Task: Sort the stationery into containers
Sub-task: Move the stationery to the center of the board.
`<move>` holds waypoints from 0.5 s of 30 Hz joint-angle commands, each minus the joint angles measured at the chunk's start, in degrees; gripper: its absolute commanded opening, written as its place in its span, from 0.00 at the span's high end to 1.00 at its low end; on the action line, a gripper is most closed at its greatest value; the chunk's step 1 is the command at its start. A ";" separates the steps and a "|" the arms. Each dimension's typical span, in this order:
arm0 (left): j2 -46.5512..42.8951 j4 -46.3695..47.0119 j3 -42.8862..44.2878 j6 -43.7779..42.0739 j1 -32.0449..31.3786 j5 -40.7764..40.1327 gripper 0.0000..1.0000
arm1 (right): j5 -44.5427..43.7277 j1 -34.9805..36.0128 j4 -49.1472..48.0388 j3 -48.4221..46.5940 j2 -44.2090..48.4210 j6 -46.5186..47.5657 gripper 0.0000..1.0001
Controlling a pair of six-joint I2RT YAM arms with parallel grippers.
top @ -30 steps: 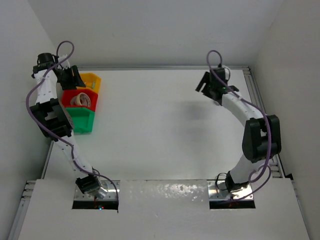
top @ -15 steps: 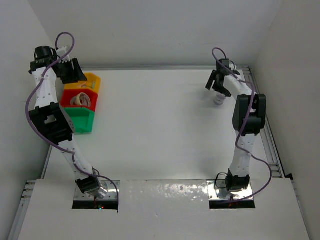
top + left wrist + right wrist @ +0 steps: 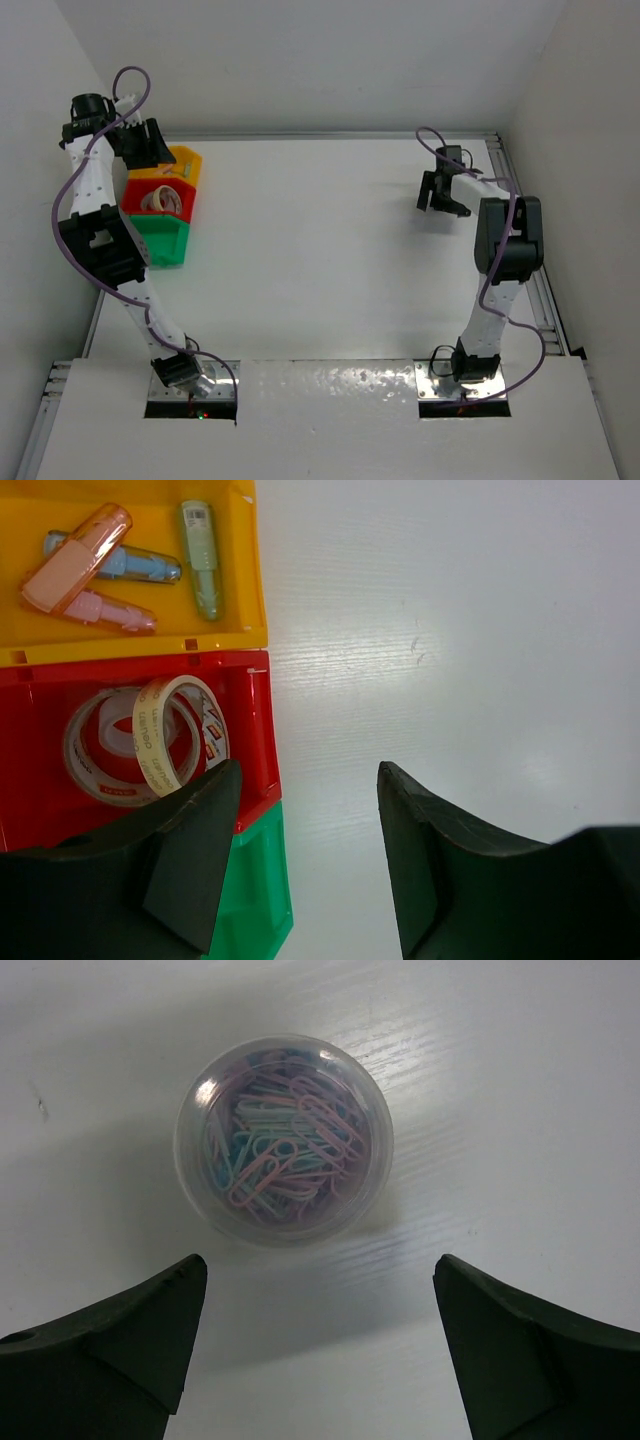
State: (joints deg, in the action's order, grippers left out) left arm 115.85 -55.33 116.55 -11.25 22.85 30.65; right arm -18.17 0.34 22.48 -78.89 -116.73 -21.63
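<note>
3 bins joined in a row: yellow bin (image 3: 232, 585), red bin (image 3: 252, 735), green bin (image 3: 262, 905). Yellow bin is holding 4 capsule pcs (image 3: 201, 560) (orange, blue, pink, green). Red bin is holding what look like 3 tape rings (image 3: 155, 745). L hand (image 3: 310, 800) is hovering at yellow bin, fingers partway apart, gripping nothing. R hand (image 3: 320, 1270) is hanging spread wide, empty, over 1 clear clip tub (image 3: 283, 1140) sitting on tabletop (image 3: 520, 1080).

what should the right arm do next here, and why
Probably ease the right gripper forward and down around the clear tub of paper clips, then close: its jaws stand open and the tub sits untouched on the table, roughly centred between them.
</note>
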 commanded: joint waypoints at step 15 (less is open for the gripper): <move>-3.44 0.22 1.66 0.35 -0.09 -1.56 0.45 | 12.88 -5.08 -17.11 3.22 0.62 21.08 0.20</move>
State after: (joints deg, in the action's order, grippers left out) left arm 115.85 -55.57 116.57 -11.07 22.85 29.65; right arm -11.57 -4.29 10.11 -74.91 -116.97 -6.94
